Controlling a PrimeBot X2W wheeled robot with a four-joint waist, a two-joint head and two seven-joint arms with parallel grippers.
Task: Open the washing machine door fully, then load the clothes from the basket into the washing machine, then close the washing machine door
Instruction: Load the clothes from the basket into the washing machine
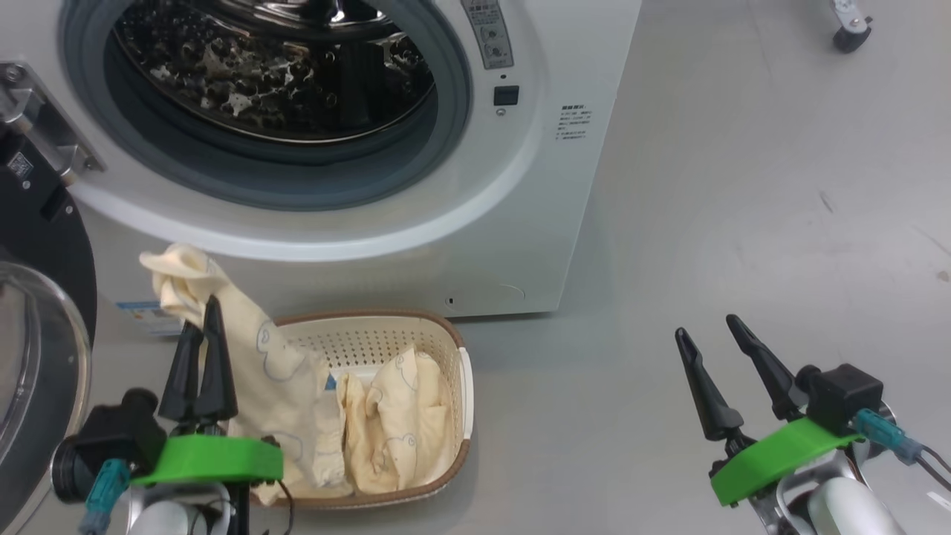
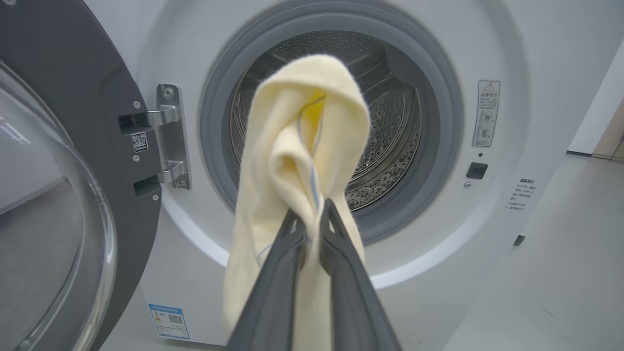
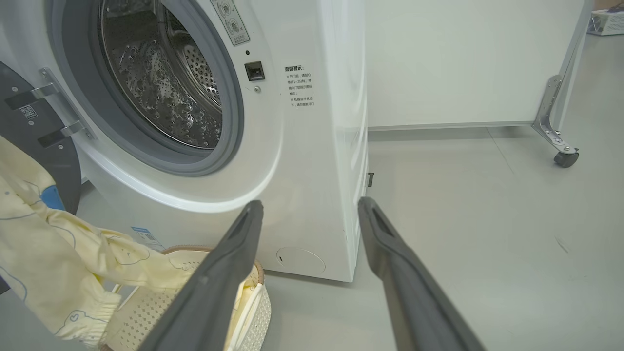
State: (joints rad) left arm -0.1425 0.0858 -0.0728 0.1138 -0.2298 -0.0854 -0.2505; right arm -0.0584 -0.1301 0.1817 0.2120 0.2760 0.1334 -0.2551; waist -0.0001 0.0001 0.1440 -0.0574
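My left gripper (image 1: pixel 200 316) is shut on a pale yellow garment (image 1: pixel 252 349), one of the clothes, lifted above the basket (image 1: pixel 371 338) with its tail trailing down into it. In the left wrist view the fabric (image 2: pixel 302 146) bunches over my fingertips in front of the drum opening. More cream clothes (image 1: pixel 405 416) lie in the basket. The washing machine (image 1: pixel 520 223) stands behind the basket, its door (image 1: pixel 37 312) swung open at the left on its hinge (image 2: pixel 168 136). My right gripper (image 1: pixel 706 331) hovers open over bare floor to the right, nothing between its fingers (image 3: pixel 234 243).
The steel drum (image 2: pixel 380 126) looks bare inside the grey gasket (image 1: pixel 297 189). Grey floor spreads to the right of the machine. A white panel on a castor (image 3: pixel 565 158) stands at the far right. A blue sticker (image 2: pixel 168 319) marks the washer's lower front corner.
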